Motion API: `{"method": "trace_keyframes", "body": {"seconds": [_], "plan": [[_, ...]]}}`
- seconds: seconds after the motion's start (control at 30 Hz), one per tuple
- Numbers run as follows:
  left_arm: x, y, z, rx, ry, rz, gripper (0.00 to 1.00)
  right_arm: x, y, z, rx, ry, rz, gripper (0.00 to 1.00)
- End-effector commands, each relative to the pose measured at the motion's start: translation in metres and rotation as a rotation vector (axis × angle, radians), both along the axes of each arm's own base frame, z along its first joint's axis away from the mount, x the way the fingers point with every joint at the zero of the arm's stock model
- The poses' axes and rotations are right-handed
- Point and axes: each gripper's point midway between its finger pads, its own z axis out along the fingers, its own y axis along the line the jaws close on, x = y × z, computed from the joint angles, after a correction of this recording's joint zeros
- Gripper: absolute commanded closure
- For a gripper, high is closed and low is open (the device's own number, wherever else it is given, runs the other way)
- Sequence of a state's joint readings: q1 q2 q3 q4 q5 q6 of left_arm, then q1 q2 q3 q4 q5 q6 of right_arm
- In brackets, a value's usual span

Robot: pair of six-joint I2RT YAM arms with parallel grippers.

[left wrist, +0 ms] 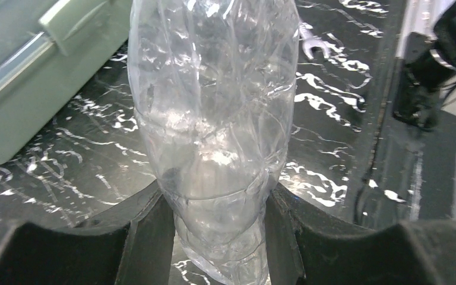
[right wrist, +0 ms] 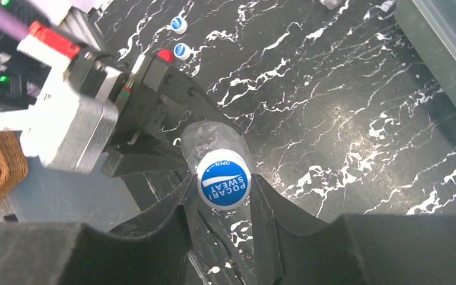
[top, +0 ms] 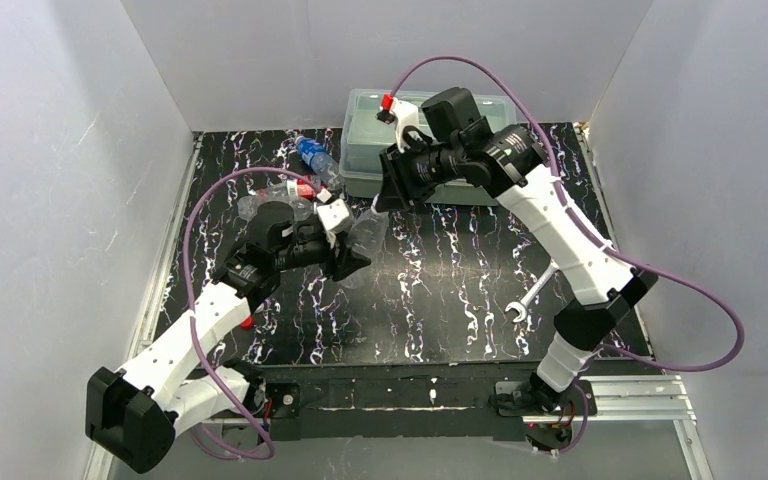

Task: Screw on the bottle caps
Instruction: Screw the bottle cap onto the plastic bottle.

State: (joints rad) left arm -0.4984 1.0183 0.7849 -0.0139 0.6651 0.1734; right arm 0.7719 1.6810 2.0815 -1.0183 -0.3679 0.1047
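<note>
Top external view: left gripper (top: pixel 353 258) is clamped on the plain bottle (top: pixel 368 230), which is held tilted above the table (top: pixel 440 300). Left wrist view confirms both fingers (left wrist: pixel 148 237) are pressed against the clear body. Right gripper (right wrist: pixel 222 181) is pinched on the blue-and-white cap (right wrist: pixel 223 177), which sits at the bottle's mouth; thread engagement cannot be determined. Two loose caps (right wrist: pixel 178 24) lie on the table beyond. Blue-label bottle (top: pixel 315 158) and red-label bottle (top: pixel 290 190) lie beside the box (top: pixel 365 140). Wrench (top: pixel 522 300) lies near the right arm.
</note>
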Motion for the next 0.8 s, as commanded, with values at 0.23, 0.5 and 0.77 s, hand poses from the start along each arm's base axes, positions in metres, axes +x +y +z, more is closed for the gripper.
{"method": "trace_keyframes", "body": {"seconds": [0.23, 0.5, 0.77], "plan": [[0.061, 0.004, 0.049, 0.050, -0.255, 0.293, 1.00, 0.029, 0.005, -0.036, -0.087, 0.219, -0.334, 0.80], [0.075, 0.003, 0.046, 0.042, -0.273, 0.356, 1.00, 0.045, 0.015, -0.040, -0.048, 0.240, -0.429, 0.78], [0.070, 0.008, 0.021, 0.064, -0.224, 0.367, 1.00, 0.051, 0.009, -0.007, 0.024, 0.158, -0.466, 0.48]]}}
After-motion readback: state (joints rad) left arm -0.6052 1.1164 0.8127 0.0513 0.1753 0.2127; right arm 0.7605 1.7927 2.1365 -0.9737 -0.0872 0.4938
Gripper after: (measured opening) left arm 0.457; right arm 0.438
